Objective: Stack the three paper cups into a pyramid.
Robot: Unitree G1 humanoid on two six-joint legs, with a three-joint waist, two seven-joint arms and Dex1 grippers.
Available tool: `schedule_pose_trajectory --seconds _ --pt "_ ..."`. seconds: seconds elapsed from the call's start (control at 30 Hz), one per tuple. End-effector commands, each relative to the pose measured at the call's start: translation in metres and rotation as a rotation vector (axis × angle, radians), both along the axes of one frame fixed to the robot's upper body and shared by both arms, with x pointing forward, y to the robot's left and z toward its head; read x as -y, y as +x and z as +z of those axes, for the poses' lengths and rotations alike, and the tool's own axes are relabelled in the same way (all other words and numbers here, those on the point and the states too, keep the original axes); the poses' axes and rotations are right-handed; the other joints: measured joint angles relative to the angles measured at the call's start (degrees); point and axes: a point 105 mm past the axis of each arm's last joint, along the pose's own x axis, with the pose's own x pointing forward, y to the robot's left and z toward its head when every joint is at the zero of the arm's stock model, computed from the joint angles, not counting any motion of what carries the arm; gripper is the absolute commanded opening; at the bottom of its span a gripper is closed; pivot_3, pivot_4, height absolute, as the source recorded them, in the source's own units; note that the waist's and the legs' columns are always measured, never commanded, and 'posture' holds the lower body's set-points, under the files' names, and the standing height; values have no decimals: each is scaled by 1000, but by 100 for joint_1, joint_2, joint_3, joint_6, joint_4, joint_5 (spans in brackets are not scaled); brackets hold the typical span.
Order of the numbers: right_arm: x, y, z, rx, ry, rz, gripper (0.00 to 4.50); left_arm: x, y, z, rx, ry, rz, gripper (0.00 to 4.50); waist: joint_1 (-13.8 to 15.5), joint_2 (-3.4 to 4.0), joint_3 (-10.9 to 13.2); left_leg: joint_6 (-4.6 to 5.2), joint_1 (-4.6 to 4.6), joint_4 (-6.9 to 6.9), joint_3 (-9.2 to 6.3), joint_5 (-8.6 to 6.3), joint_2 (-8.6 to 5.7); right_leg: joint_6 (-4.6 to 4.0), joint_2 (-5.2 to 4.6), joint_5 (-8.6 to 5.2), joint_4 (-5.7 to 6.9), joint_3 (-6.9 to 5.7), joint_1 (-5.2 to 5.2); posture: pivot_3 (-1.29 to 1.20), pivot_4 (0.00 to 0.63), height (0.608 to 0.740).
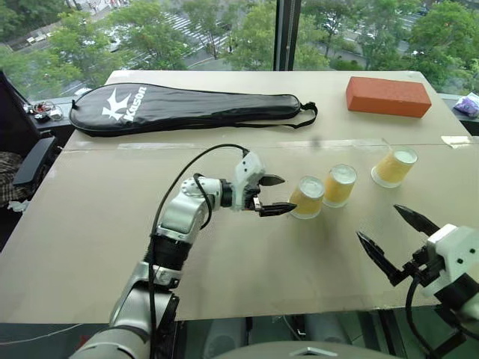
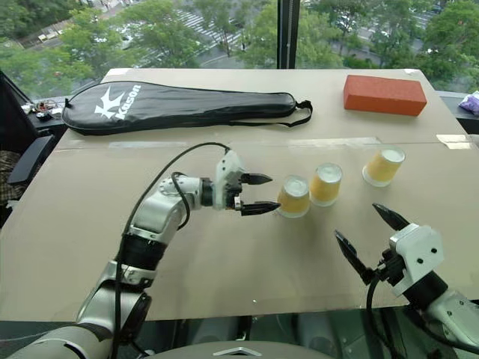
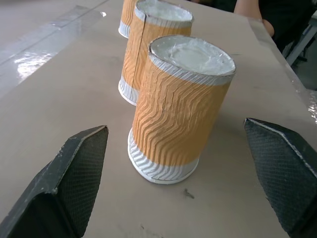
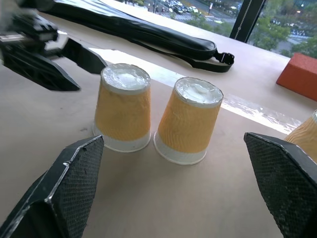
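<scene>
Cups stand inverted on the brown table (image 1: pixel 90 224), white bases up: the nearest cup (image 1: pixel 307 197) and the middle cup (image 1: pixel 340 185) sit just beside each other as a base pair, with the third cup (image 1: pixel 394 166) apart from them on the side away from the left arm, toward the orange brick (image 1: pixel 388 96). Nothing is stacked yet. Left gripper (image 1: pixel 270 195) lies roughly level beside the nearest cup, pointing at it, jaws spread wide and holding nothing; the wrist view shows that cup standing free between and beyond the two fingers (image 3: pixel 69 178). Right gripper (image 1: pixel 397 239) hovers on the near side of the base pair, jaws likewise wide and empty, pointing across toward the pair. Judged step: fetching the third cup and setting it on top. To do it well, the gripper should take the third cup around mid-wall with light pressure (thin paper crushes easily), carry it upright, and lower it so its rim bridges both white bases equally. The pair should be touching or nearly so first; a gap risks the top cup tipping. The left gripper should draw clear of the nearest cup without brushing it.
</scene>
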Motion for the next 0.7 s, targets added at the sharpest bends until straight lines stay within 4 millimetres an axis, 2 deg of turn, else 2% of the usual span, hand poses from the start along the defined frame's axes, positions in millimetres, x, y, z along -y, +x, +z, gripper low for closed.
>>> schedule_pose_trajectory --seconds 0.03,0.13,0.27,0.37,0.53,0.7 --pt "7 6 4 5 -3 2 4500 -15 -16 13 45 -33 -3 4487 -16 6 -1 0 2 -2 1 0 0 -5 0 3 0 5 -1 0 150 740" --pt "8 10 3 -8 -16 16 4500 -31 -32 18 18 -94 25 4487 -12 8 0 0 4 -5 1 0 2 -6 1 3 0 6 -1 0 150 740" --pt "33 35 12 19 -16 -106 4500 -50 -54 18 5 -109 55 4487 -8 8 1 1 5 -4 4 0 7 4 -4 -3 0 8 -1 0 150 740" --pt "38 49 19 27 -2 -107 4500 -59 -73 21 -2 -137 63 4487 -39 8 1 1 11 0 15 0 6 12 -8 -7 0 21 2 0 150 740" --pt "37 58 18 15 -12 -73 4500 -70 -91 17 -18 -146 118 4487 5 11 3 0 9 -4 16 0 6 9 -4 -6 0 9 1 0 150 740" --pt "59 78 14 8 -33 -194 4500 -69 -102 9 -21 -139 153 4487 -9 12 4 1 8 -7 19 -1 5 9 -4 -6 -4 16 1 0 150 740"
